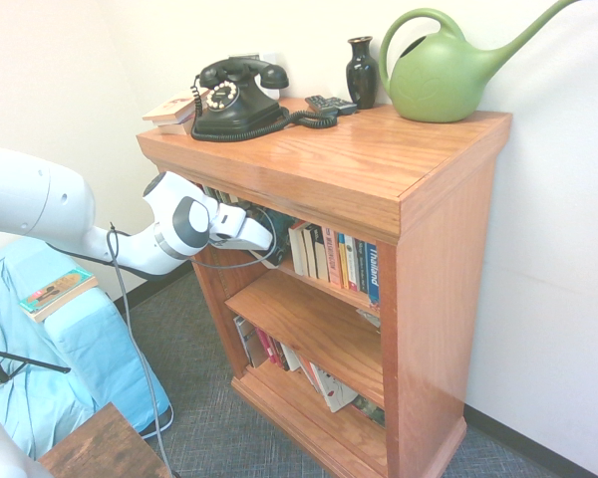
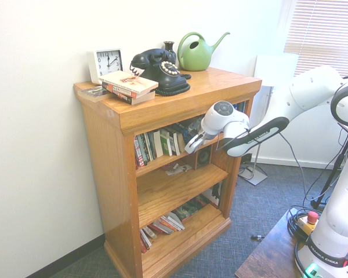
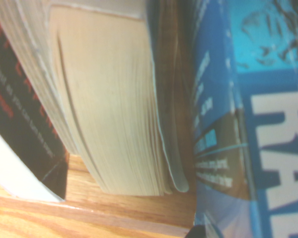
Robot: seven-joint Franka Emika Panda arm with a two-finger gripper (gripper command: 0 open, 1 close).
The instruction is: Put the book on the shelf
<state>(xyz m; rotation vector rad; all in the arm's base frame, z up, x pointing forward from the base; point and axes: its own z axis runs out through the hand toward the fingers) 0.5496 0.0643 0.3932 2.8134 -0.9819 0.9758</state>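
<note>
The white robot arm's two-finger gripper (image 2: 192,145) is seen at the middle of the second exterior view, reaching into the top compartment of the orange-brown wooden bookcase (image 1: 434,259). Its fingers are drawn most of the way together; what, if anything, lies between them is not shown clearly by either exterior view. In the first exterior view the gripper is visible just right of the wrist, left of centre.

The thick blue-teal paperback book (image 3: 248,124) with large white title letters fills the right half of the wrist view, its cover turned sideways, seen from very close. Beside it, at the centre of that view, the cream page edges of a neighbouring paperback (image 3: 114,99) are seen standing on the orange-brown shelf board (image 3: 89,213), and a dark-covered book (image 3: 20,124) with red lettering is seen at the left.

A row of upright paperbacks (image 1: 334,257) stands on the same shelf (image 1: 329,291), with a blue spine reading "Thailand" (image 1: 373,271) at its right end in the first exterior view. In that view the blue-teal book can only be glimpsed as a dark shape just right of the wrist.
</note>
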